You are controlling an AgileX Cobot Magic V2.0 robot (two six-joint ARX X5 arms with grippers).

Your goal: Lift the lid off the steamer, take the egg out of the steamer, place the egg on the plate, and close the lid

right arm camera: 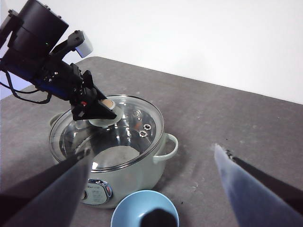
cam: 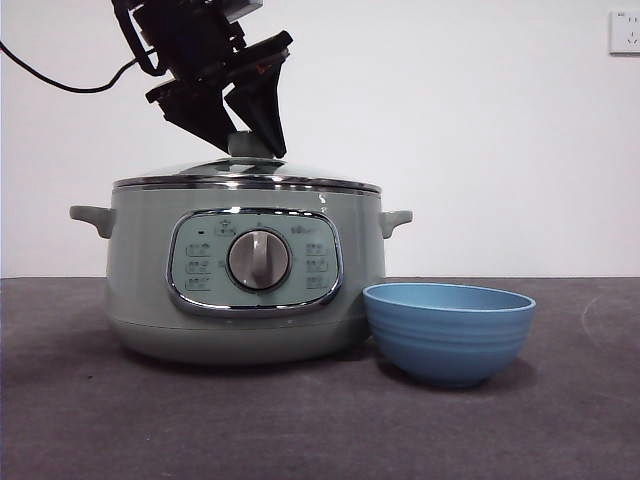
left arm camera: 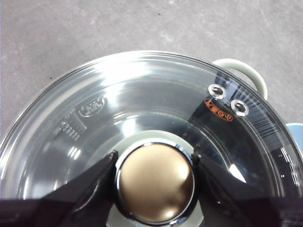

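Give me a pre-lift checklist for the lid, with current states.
1. Left gripper straddling the lid knob, one jaw each side: ok.
2. Jaws firmly clamped on the knob: ok.
3. Lid seated level on the steamer: ok.
4. Right gripper open and held back from the pot: ok.
5. Plate beside the steamer, empty: ok.
6. Egg inside the steamer: cannot tell, glare on the glass.

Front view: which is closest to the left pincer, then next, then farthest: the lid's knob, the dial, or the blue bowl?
1. The knob sits right between the left pincer tips, on top of the lid.
2. The dial is lower down, on the steamer's front panel.
3. The blue bowl is farthest, on the table beside the steamer.
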